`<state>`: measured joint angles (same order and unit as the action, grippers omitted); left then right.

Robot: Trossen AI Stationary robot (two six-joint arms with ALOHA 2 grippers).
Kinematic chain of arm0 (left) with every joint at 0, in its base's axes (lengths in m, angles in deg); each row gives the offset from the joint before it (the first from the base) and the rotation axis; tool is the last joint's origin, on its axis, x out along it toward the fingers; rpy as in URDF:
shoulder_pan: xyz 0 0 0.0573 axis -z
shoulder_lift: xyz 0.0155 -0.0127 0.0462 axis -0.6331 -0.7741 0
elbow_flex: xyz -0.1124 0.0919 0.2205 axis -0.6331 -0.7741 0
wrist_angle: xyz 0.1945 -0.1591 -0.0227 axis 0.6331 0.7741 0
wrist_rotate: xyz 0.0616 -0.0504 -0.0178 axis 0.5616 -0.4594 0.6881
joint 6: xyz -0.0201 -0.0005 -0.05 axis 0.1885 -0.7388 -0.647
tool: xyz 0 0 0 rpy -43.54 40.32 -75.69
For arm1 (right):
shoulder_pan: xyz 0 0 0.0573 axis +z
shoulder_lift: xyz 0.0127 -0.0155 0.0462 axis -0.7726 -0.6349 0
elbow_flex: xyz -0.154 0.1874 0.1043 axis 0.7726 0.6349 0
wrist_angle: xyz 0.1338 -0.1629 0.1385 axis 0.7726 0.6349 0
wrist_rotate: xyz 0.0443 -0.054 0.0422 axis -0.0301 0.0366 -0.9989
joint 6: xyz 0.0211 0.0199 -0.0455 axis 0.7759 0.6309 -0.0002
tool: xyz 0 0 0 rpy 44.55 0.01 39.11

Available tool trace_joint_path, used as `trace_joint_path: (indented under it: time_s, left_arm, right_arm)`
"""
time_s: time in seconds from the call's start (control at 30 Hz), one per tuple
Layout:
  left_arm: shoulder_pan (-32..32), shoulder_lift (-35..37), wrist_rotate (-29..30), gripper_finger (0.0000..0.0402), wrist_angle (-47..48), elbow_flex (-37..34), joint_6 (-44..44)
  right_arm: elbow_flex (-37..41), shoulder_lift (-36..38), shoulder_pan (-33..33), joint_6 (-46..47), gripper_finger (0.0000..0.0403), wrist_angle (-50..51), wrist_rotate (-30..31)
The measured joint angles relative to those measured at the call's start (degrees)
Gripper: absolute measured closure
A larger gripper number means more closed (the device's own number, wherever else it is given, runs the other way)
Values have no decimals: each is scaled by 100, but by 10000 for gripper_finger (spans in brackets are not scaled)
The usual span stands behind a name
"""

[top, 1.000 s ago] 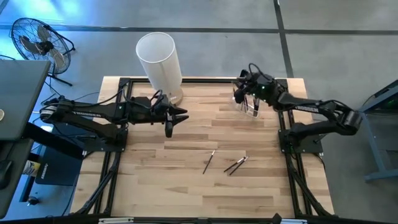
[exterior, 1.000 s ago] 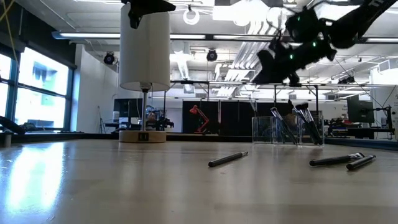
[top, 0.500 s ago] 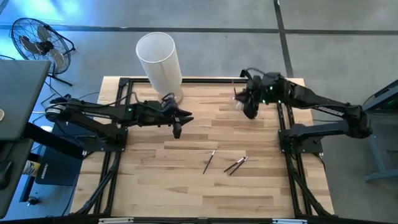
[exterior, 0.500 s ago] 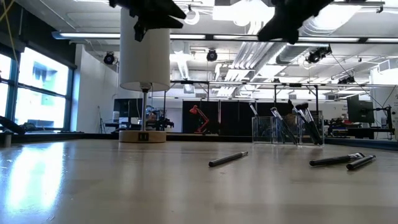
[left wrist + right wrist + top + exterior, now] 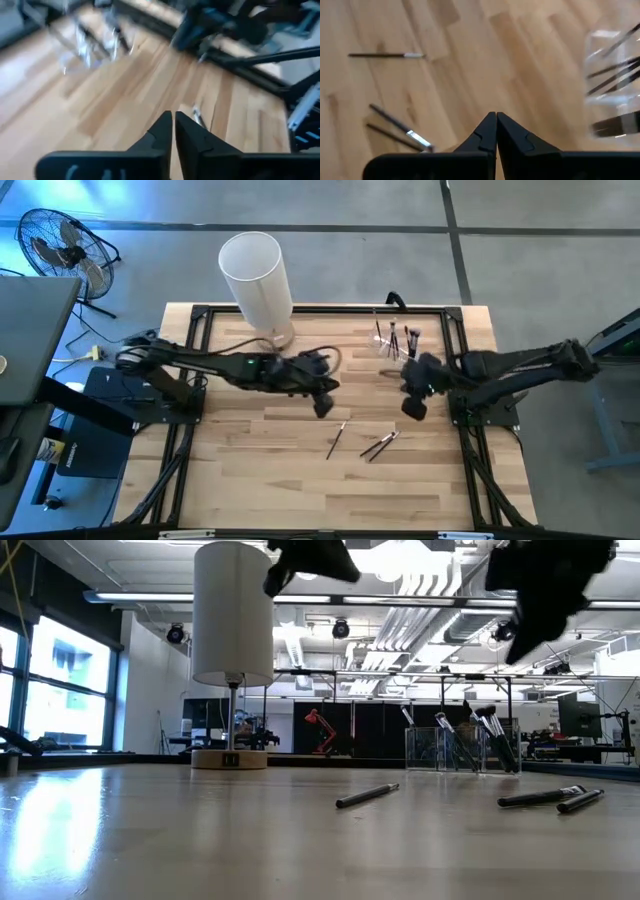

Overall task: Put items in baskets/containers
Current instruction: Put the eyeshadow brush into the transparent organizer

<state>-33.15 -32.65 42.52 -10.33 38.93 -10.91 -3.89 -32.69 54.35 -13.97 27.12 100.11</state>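
Three thin dark brushes lie flat on the wooden table: one alone (image 5: pixel 336 439) and two side by side (image 5: pixel 380 445). In the right wrist view the single brush (image 5: pixel 385 55) and the two together (image 5: pixel 400 127) show again. More brushes stand in the small clear holder (image 5: pixel 397 340) at the far right. The tall white cylinder (image 5: pixel 258 280) stands on its tan base (image 5: pixel 229 758) at the far left. My left gripper (image 5: pixel 322 405) hovers shut and empty, up from the single brush. My right gripper (image 5: pixel 412 408) hovers shut and empty, between the holder and the two brushes.
A black frame (image 5: pixel 300 310) runs along the table's edges. Bare wood (image 5: pixel 250 470) fills the strip of the table nearer than the loose brushes. A fan (image 5: pixel 60 245) and a grey case (image 5: pixel 25 330) stand off the table to the left.
My left gripper has swept from beside the white cylinder toward the table's right and a little toward its near edge, ending close to the single brush. My right gripper has left the clear holder and come toward the near edge. The brushes on the table have not moved.
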Motion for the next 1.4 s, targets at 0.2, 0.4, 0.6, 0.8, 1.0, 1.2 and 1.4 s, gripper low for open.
trace_joint_path:
  time_s: [0.2,0.4,0.6,0.8,1.0,1.2,1.4]
  left_arm:
    - [-13,-1009,31,398,1423,1106,-1236]
    - [-13,-1925,-469,396,1956,1921,-1536]
    - [-13,-2647,-924,396,1994,2372,-1680]
    - [-13,-3096,-1364,396,1831,2522,-1682]
    - [-120,-3423,-2048,362,1580,2516,-2046]
    - [-221,-3638,-1909,292,1356,2526,-2081]
    - [-179,-3643,-1363,275,1517,2516,-1640]
  right_arm:
    - [916,479,945,1134,400,-572,171]
    - [1182,585,1465,1369,401,-640,298]
    - [1196,584,1649,1370,402,-670,311]
    - [1196,582,1817,1370,402,-682,298]
    - [1196,581,1857,1370,402,-683,317]
    - [1196,581,1855,1370,402,-689,321]
    - [1196,581,1855,1370,402,-733,317]
